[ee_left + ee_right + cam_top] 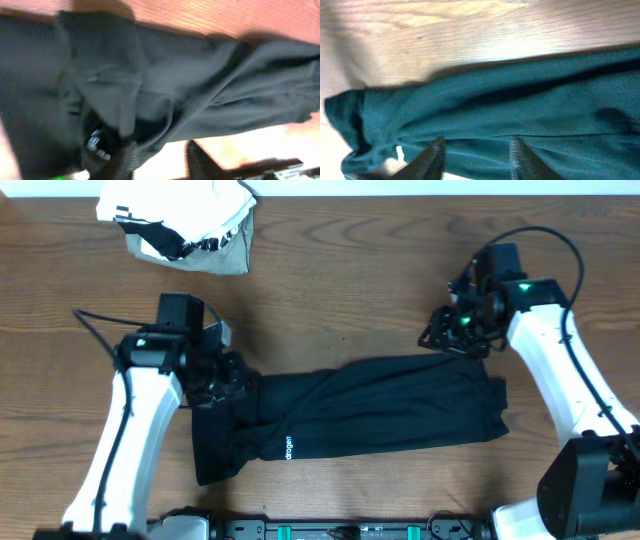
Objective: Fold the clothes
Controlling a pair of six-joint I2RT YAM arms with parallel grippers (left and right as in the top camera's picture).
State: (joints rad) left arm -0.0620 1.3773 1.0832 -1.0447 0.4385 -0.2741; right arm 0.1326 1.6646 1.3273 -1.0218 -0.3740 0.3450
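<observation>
- Position: black garment (370,405) lies stretched on the table (340,270), between my arms.
- Fingers of right gripper (457,338) stand apart at its far edge; for left gripper (232,380) I cannot tell.
- I should pinch both corners evenly, then fold.

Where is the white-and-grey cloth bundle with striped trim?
Overhead view: the bundle lies at the wooden table's far left, beyond the left gripper, apart from the black garment.

Left arm (127,440), right arm (565,365) — white tubular links with black joint housings. Wrist modules black, boxy, each with a green indicator light (522,285). Thin black cables (95,328) loop off the wrists. Fingers (432,155) dark, flat, tapered. Right base (580,490) — black, rounded.
</observation>
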